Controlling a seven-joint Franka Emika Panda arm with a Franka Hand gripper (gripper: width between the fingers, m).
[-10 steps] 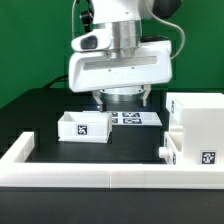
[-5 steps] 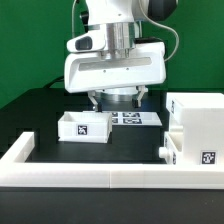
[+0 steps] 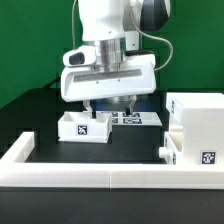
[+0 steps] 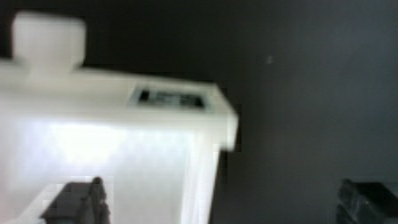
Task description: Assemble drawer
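Hanging above the black bench [image 3: 120,148], the arm [image 3: 108,25] held its end effector [image 3: 110,108] a little over the rear middle of the work area, its wide white housing facing the exterior camera. The two fingers [image 3: 89,108] pointed down and stood well apart; in the wrist view the dark fingertips [image 4: 75,200] sat at opposite edges of the picture with nothing clamped between them, so the end effector was spread wide and carried nothing. Just below it and toward the exterior view's left, the small drawer box [image 3: 83,127] rested upright on the bench, open at the top, with a black-and-white tag on its front wall. The marker board [image 3: 138,118] lay flat just beside that box on the exterior view's right, partly beneath the end effector. Further to the exterior view's right stood the larger drawer housing [image 3: 195,125], a tall white body with a tag low on its front, apart from the small box. A low white rail [image 3: 90,178] ran along the near edge of the bench and turned back at the exterior view's left. A blurred white part [image 4: 125,140] bearing a dark tag filled much of the wrist view below the fingers; the blur left it unclear which part it was.
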